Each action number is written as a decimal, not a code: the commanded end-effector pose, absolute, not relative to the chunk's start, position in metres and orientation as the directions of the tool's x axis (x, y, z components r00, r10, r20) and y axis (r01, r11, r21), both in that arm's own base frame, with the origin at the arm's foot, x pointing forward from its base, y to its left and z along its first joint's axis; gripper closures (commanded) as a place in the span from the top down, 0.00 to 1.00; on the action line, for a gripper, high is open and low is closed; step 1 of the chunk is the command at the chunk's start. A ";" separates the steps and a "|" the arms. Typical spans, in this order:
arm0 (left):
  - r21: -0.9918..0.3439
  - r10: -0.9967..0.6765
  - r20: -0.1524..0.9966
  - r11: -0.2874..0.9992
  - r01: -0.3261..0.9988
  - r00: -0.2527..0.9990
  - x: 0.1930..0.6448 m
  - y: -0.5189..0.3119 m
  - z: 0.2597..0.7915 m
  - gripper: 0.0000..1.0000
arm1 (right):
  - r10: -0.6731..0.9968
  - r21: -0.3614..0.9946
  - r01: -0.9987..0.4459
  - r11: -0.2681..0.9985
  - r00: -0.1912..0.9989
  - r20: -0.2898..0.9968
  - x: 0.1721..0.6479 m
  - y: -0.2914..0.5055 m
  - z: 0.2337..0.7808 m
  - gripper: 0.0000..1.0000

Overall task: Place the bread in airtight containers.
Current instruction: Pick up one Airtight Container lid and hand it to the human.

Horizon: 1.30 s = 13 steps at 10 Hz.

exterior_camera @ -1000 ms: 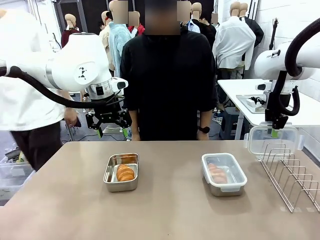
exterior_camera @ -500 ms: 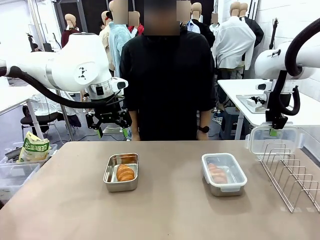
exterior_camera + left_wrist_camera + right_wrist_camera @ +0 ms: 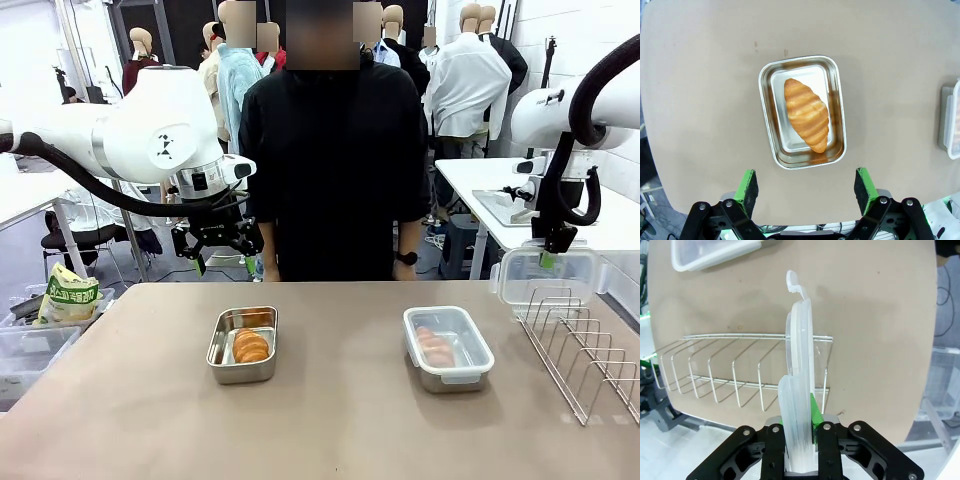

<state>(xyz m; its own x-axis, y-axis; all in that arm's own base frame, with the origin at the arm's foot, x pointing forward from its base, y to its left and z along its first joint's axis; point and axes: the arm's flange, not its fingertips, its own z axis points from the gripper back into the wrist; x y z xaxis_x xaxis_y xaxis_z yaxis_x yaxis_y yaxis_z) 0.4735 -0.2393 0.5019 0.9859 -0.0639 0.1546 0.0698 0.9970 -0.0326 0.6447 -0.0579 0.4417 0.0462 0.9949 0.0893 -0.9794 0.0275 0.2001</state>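
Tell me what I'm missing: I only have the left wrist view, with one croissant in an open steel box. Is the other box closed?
Observer: Yes. In the front view the second container has its clear lid on, with bread visible through it.
Operator: Where is the lid for my open container?
Observer: The right claw is shut on a clear lid, held edge-up above the wire rack.
Operator: And the left claw?
Observer: The left claw is open, raised above the table's far edge, in front of the person, with nothing between its fingers.
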 end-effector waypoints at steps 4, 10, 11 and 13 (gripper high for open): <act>-0.020 -0.061 0.161 0.998 0.065 0.985 0.473 -0.238 0.504 1.00 | 0.989 0.070 -0.998 -0.007 0.003 0.149 0.617 -0.072 0.530 0.00; -0.020 -0.061 0.161 0.998 0.065 0.985 0.473 -0.238 0.504 1.00 | 0.912 -0.282 -0.917 -0.282 -0.348 0.218 0.610 -0.026 0.620 0.00; -0.020 -0.061 0.161 0.998 0.065 0.985 0.473 -0.238 0.504 1.00 | 0.879 -0.384 -0.863 -0.328 -0.428 0.211 0.604 -0.006 0.636 0.00; -0.020 -0.061 0.161 0.998 0.065 0.985 0.473 -0.238 0.504 1.00 | 0.782 -0.556 -0.710 -0.433 -0.602 0.159 0.594 0.036 0.667 0.00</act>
